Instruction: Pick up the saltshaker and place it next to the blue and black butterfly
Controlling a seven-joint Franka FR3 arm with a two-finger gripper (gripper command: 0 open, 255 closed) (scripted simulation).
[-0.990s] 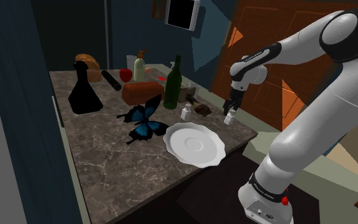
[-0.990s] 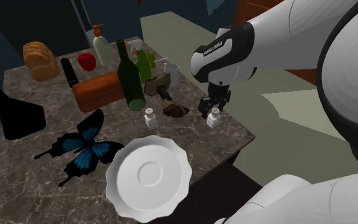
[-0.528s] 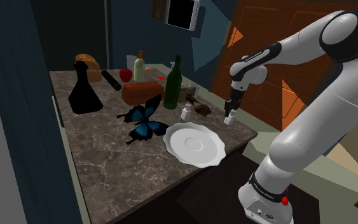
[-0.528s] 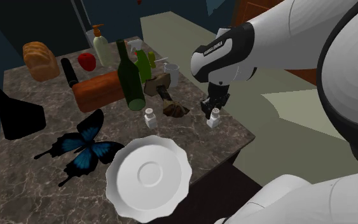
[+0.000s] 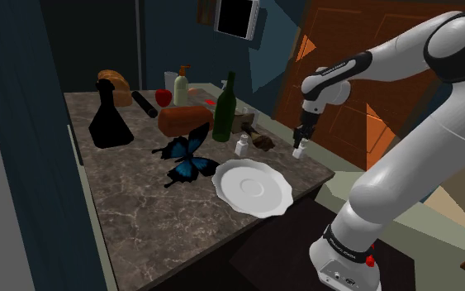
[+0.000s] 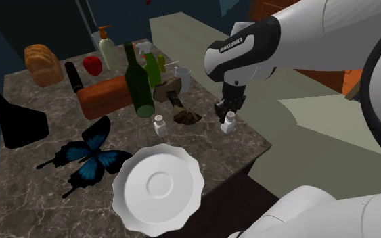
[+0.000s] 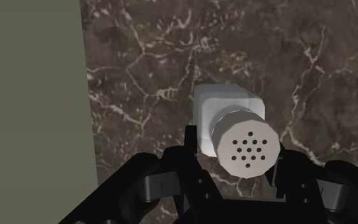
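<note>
The saltshaker (image 5: 302, 150) (image 6: 228, 123) is a small white bottle with a grey perforated cap (image 7: 242, 141). My black gripper (image 5: 301, 142) (image 6: 227, 113) (image 7: 236, 156) is shut on it just below the cap, one finger on each side. It hangs upright a little above the marble tabletop (image 5: 139, 207), near the edge at the shoulder view's right. The blue and black butterfly (image 5: 187, 155) (image 6: 87, 157) lies mid-table, well to the shoulder view's left of the gripper, beyond a white plate (image 5: 253, 188) (image 6: 158, 189).
A second small shaker (image 5: 241, 147) (image 6: 159, 124) stands near a dark green bottle (image 5: 224, 109). A brown lump (image 6: 186, 117), a red-brown loaf (image 5: 181, 119), a black flask (image 5: 109, 118), bread, an apple and a soap bottle crowd the back. An olive floor lies past the table edge (image 7: 31, 95).
The fingers stood apart around the saltshaker a second ago and have closed on it. The hand and shaker have since risen slightly off the tabletop.
</note>
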